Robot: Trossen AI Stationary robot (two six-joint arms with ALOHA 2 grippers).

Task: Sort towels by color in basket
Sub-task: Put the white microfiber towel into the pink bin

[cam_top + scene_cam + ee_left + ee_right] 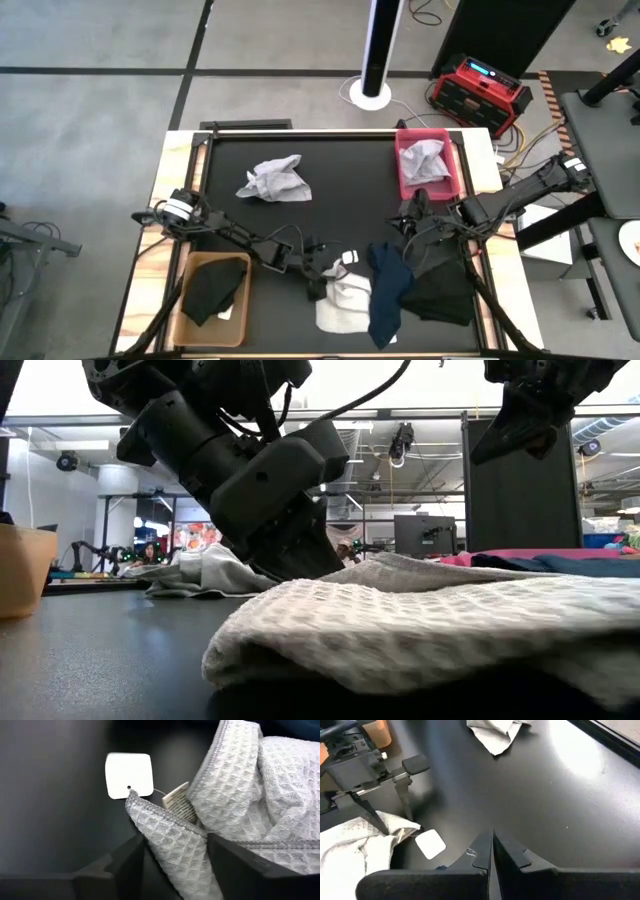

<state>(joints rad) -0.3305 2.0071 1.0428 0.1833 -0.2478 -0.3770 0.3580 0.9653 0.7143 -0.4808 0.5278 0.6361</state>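
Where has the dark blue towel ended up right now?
In the high view the navy towel lies at the table's near edge, right of centre, between the white waffle towel and the black towel.

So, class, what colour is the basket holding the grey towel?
Pink basket, clearest in the high view.

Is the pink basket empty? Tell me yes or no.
No: in the high view the pink basket holds a light grey towel.

Dark arms, white bands, black cables.
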